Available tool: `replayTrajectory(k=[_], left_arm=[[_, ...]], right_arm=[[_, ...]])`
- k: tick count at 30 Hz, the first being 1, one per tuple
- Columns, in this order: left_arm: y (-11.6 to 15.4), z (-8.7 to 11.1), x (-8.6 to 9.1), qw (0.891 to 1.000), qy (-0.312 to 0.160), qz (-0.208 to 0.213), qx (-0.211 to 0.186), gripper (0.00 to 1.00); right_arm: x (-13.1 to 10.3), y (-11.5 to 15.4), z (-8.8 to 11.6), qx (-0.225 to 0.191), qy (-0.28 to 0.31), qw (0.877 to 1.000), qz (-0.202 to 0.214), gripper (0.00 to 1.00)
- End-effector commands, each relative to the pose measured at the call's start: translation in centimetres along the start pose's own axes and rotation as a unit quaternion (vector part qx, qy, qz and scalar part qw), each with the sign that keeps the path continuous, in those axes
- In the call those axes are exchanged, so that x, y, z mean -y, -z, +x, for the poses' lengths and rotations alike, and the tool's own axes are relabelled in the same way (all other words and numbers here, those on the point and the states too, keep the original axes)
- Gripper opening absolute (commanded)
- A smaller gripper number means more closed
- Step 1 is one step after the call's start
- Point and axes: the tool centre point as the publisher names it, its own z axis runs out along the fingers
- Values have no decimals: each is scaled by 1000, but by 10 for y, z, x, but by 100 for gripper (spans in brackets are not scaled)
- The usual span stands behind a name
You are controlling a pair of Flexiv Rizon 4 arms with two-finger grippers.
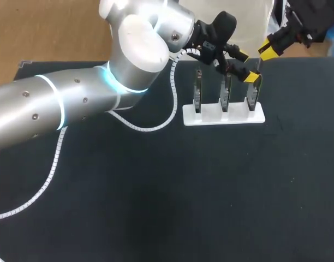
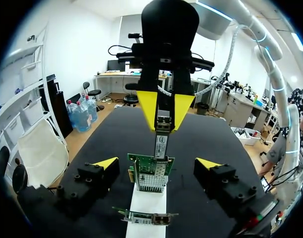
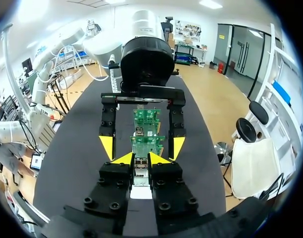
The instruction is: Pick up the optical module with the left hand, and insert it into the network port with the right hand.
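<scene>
1. A white stand (image 1: 210,115) sits on the dark table (image 1: 156,191) and holds three circuit cards upright in a row.
2. The right jaws hang above the end of the stand farthest from the left arm's base. They are closed on the optical module (image 2: 161,141), with a yellow fingertip (image 2: 149,106) pressed to each side of it.
3. The optical module hangs upright over that end of the stand. Its lower end meets the upper edge of the network card (image 2: 151,171) standing there. Whether it is seated in a port cannot be told.
4. The left jaws are at the same end of the stand and are spread wide, gripping nothing. Their yellow fingertips (image 2: 104,162) stand one on each side of the network card, clear of it.
5. The left arm (image 1: 58,103) crosses the table from the left.
</scene>
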Motion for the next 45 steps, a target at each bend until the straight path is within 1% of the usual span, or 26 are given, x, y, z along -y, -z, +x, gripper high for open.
replayTrajectory(k=[1, 10, 25, 45], left_arm=[[0, -1, 0, 1000, 1, 1, -2, 100], [0, -1, 0, 1000, 1, 1, -2, 100], [0, -1, 0, 1000, 1, 1, -2, 100], [0, -1, 0, 1000, 1, 1, -2, 100]], right_arm=[[1, -1, 0, 0, 1, 1000, -1, 0], [1, -3, 3, -3, -3, 1000, -7, 0], [-2, 5, -6, 0, 13, 1000, 2, 0], [-6, -1, 2, 0, 2, 1000, -9, 0]])
